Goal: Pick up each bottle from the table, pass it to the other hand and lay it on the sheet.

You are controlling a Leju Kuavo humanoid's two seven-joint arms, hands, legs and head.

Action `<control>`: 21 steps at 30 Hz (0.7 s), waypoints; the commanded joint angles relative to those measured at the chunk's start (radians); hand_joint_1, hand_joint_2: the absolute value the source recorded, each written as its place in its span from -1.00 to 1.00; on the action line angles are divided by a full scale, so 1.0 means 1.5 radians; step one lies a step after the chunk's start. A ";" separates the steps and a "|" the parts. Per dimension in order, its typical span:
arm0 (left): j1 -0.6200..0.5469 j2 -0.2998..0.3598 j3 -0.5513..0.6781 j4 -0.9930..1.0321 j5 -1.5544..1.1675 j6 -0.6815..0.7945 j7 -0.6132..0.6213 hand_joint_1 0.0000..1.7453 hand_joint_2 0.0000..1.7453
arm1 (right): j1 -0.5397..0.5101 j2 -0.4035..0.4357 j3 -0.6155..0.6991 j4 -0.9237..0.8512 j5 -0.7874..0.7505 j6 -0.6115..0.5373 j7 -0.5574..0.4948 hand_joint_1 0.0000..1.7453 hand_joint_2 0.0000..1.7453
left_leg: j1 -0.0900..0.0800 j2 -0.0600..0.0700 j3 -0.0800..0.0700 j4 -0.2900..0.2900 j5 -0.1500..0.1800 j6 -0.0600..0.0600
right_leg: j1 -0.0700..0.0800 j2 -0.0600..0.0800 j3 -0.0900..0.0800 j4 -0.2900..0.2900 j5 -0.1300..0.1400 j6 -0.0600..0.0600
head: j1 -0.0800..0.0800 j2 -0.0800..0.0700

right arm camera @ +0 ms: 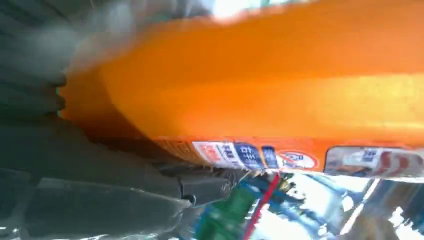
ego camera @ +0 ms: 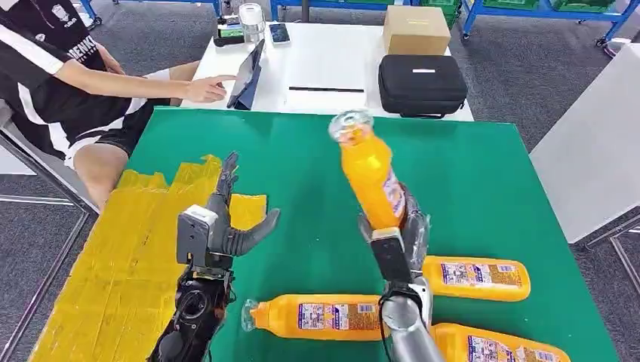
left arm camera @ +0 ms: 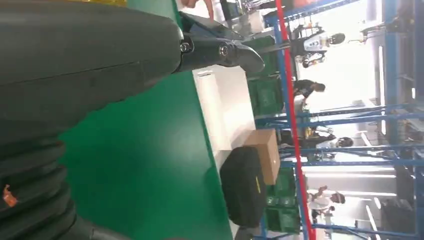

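My right hand (ego camera: pixel 404 230) grips an orange juice bottle (ego camera: pixel 367 170) by its base and holds it nearly upright above the green table (ego camera: pixel 483 173), its clear cap tipped slightly to the left. Close up, the same bottle (right arm camera: pixel 280 85) lies against the right hand's fingers (right arm camera: pixel 165 185). My left hand (ego camera: pixel 225 222) hovers to its left at the edge of the yellow sheet (ego camera: pixel 113 256), holding nothing, its fingers (left arm camera: pixel 220 50) spread and its thumb pointing toward the bottle. Three more orange bottles lie on their sides near me: one (ego camera: pixel 317 317) at the front centre, one (ego camera: pixel 477 277) to the right, one (ego camera: pixel 502 347) at the front right.
Behind the green table stands a white table (ego camera: pixel 324 68) with a black case (ego camera: pixel 421 83), a cardboard box (ego camera: pixel 416 30) and a tablet (ego camera: pixel 246 75). A person (ego camera: pixel 68 83) sits at the far left, hand on the tablet. Another white surface (ego camera: pixel 596 151) stands on the right.
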 commanded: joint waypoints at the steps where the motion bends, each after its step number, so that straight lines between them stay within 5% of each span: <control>1: -0.035 0.026 -0.039 0.026 0.013 -0.008 0.002 -1.00 1.00 | -0.022 -0.001 -0.013 0.028 -0.081 0.013 -0.016 1.00 1.00 | 0.002 0.001 0.003 0.000 -0.002 -0.003 | 0.002 0.000 0.003 0.000 -0.001 -0.001 | 0.000 0.000; 6: -0.047 0.031 -0.056 0.028 0.025 -0.023 0.001 -1.00 1.00 | -0.030 -0.019 0.036 0.042 -0.140 0.054 -0.010 1.00 1.00 | 0.002 0.001 0.004 0.000 -0.002 -0.004 | 0.002 0.000 0.004 0.000 -0.002 -0.001 | 0.000 0.000; 9: -0.058 0.040 -0.074 0.030 0.047 -0.052 0.003 -1.00 1.00 | -0.038 -0.043 0.093 0.048 -0.192 0.141 0.006 1.00 1.00 | 0.001 0.000 0.002 0.000 -0.001 -0.002 | 0.001 0.000 0.003 -0.001 -0.001 -0.001 | 0.000 0.000; 21: -0.079 0.043 -0.092 0.040 0.064 -0.075 0.002 -1.00 1.00 | -0.057 -0.070 0.183 0.054 -0.173 0.235 -0.007 1.00 1.00 | 0.001 0.000 0.003 0.000 -0.002 -0.003 | 0.001 -0.001 0.003 -0.001 -0.001 -0.001 | 0.000 0.000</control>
